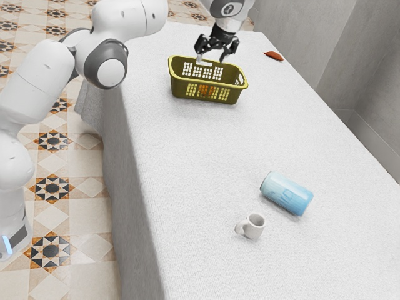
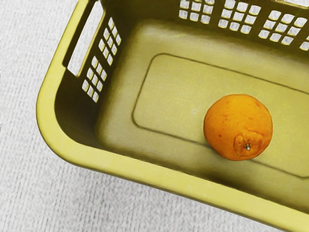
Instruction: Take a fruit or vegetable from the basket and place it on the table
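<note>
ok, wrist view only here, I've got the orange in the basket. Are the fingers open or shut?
Observer: Open. In the exterior view the gripper has its two fingers apart, holding nothing.
Operator: What else is on the table?
Observer: A blue can on its side, near a small white mug.
Operator: Anything nearer the basket?
Observer: A reddish-orange object, off toward the exterior view's right of the basket. Can't tell what it is.

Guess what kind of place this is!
Maybe a dining room or kitchen, though I can't be sure. It has a patterned tile floor, a long cloth-covered table, and a basket with an orange inside.
</note>
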